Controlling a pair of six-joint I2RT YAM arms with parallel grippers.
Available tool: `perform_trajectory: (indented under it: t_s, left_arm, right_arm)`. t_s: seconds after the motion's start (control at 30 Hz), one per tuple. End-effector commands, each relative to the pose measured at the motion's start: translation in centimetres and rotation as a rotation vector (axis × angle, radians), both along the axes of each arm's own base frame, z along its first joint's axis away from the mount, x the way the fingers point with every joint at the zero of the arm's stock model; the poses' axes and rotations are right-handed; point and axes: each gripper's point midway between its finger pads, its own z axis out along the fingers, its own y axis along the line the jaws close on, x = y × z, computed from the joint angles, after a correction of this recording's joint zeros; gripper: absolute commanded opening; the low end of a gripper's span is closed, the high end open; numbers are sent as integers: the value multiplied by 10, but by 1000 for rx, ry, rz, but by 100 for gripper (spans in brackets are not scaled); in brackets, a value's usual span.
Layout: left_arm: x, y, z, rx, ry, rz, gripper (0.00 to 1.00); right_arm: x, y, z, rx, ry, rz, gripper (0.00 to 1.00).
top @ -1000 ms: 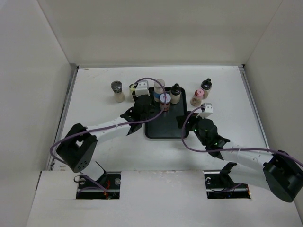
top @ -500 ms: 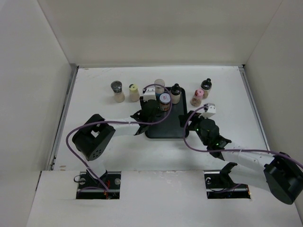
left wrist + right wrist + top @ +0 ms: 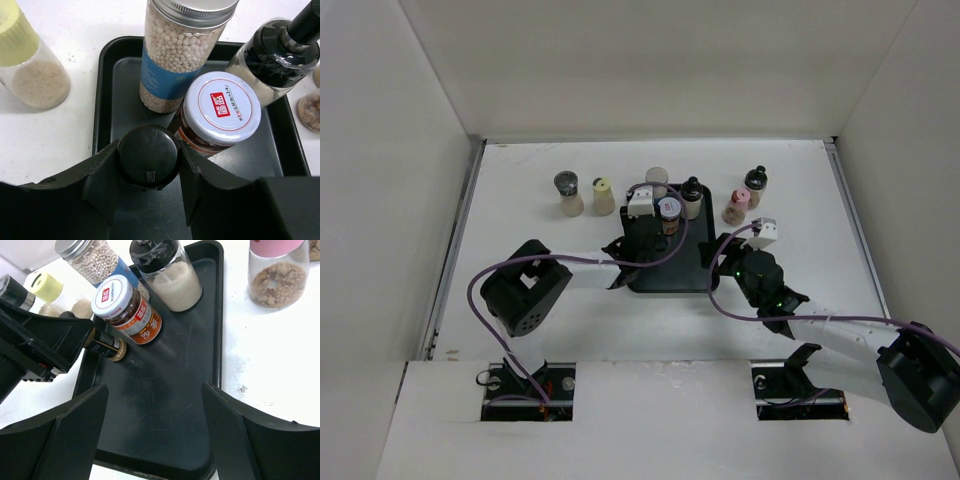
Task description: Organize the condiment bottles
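My left gripper is shut on a small black-capped bottle, tilted over the left part of the black tray. The right wrist view shows its dark label and tan base. On the tray's far end stand a grey-capped peppercorn bottle, a white-capped brown jar and a black-topped bottle. A yellow-capped bottle stands left of the tray. My right gripper is open and empty over the tray's near part.
A pink-capped jar and a black-capped bottle stand right of the tray. A dark-capped bottle stands at the far left beside the yellow-capped one. White walls close in the table.
My left gripper has moved down over the left part of the tray, carrying the black-capped bottle. The yellow-capped bottle is uncovered again. The right arm has hardly moved.
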Motion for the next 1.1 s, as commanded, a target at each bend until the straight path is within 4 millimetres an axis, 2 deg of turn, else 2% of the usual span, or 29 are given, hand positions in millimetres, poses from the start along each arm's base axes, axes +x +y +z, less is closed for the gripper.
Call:
perform_trajectory:
  t_s: [0.0,0.07,0.27,0.47,0.6,0.67,0.73,0.8,0.83,0.9,0.97,1.07]
  left_arm:
    - [4,-2,3,8,-14,18,35]
    - [3,-3,2,9,-12,15,39]
    - [0,-4,13,-6,-29,13,62]
    - [-4,-7,26,-34,-48,4,67]
    - [-14,-5,47,-73,-78,-7,77]
    - [-20,-2,63,-111,-107,-10,85]
    - [-26,3,81,-159,-145,-17,91]
    - [-34,11,97,-212,-187,-20,94]
    - [-38,16,103,-235,-206,-19,95]
    - [-46,28,110,-268,-231,-9,95]
    - [-55,45,111,-301,-241,9,95]
    - [-66,75,92,-332,-218,58,96]
  right_arm:
    - [5,-2,17,44,-53,-23,82]
    - [5,-3,17,43,-54,-28,83]
    - [5,-5,15,40,-46,-35,84]
    - [7,-8,12,33,-38,-44,84]
    - [8,-16,14,35,-45,-66,82]
    - [10,-20,13,33,-45,-85,75]
    - [12,-21,9,21,-33,-86,60]
    - [14,-21,5,-1,-13,-89,43]
    - [15,-22,3,-11,-4,-95,37]
    - [17,-29,1,-28,8,-126,35]
    - [21,-38,4,-39,14,-178,42]
    - [31,-47,21,-27,8,-244,80]
